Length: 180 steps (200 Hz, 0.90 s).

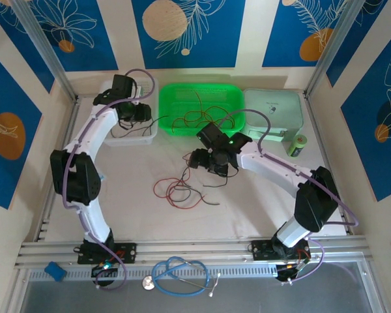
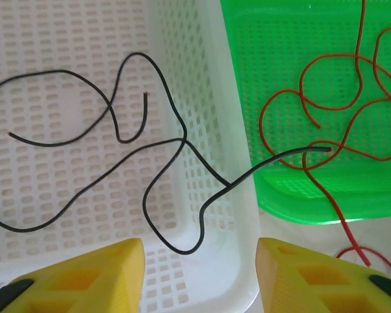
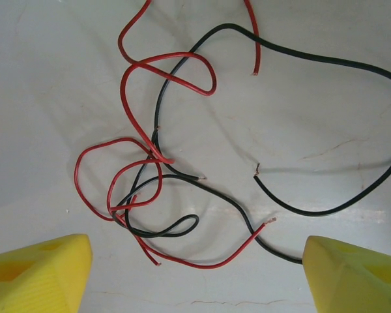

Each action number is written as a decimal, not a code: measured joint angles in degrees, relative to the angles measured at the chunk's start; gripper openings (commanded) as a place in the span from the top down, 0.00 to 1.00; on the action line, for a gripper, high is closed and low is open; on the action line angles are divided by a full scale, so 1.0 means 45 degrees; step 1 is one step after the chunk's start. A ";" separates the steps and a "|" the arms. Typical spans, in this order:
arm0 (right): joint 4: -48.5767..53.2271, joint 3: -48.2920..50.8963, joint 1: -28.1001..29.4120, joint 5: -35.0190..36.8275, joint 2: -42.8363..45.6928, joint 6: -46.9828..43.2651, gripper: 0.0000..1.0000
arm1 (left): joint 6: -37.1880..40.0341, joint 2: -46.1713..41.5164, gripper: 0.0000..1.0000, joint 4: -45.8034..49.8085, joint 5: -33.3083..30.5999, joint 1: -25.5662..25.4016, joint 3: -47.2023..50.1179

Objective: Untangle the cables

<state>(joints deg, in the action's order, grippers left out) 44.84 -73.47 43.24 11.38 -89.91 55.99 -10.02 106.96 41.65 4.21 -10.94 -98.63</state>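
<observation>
Red and black tangle of cables (image 3: pixel 143 186): lies loose on the pale table (image 1: pixel 260 202), in front of the green basket. Red loops and black strands cross one another several times, and bare cut ends show here and there.
Right gripper (image 3: pixel 195 277): hovers over the tangle. Its yellow fingers (image 3: pixel 39 277) are spread wide with nothing between them, and the wires lie just beyond the fingertips.
Left gripper (image 2: pixel 201 280): hangs above the near wall of the white basket, released and empty, with its yellow fingers set well apart.
Black cable (image 2: pixel 182 140): curls over the floor of the white basket (image 2: pixel 52 52) and climbs its side wall. It ends inside the green basket (image 2: pixel 287 39), where its tip crosses a red loop.
Red cables (image 2: pixel 341 218): lie looped inside the green basket. One strand trails over the near rim and ends just past it.
Baskets: stand side by side at the far edge of the table, the white one on the left.
Pale green box (image 1: pixel 274 107): sits just right of the green basket, lid on, with a small green roll (image 1: pixel 298 145) near its front corner.
Blue stethoscope (image 1: pixel 173 261): lies coiled on the rail between the two arm bases.
</observation>
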 measured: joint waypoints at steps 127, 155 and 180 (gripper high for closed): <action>0.0097 0.0695 -0.0214 0.0053 0.0695 0.0058 0.16 | 0.0243 0.1715 0.55 0.0549 0.0996 0.0000 0.0000; 0.0102 0.0695 -0.0209 0.0053 0.0695 0.0102 0.16 | 0.0291 0.2273 0.60 0.0549 0.0806 0.0000 -0.0408; 0.0097 0.0787 -0.0209 0.0053 0.0709 0.0155 0.17 | 0.0306 0.2769 0.67 0.0369 0.0520 0.0000 -0.0899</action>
<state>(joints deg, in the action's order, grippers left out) 45.28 -69.93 42.30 11.62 -86.72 56.69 -8.64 119.42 43.31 6.55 -10.94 -102.67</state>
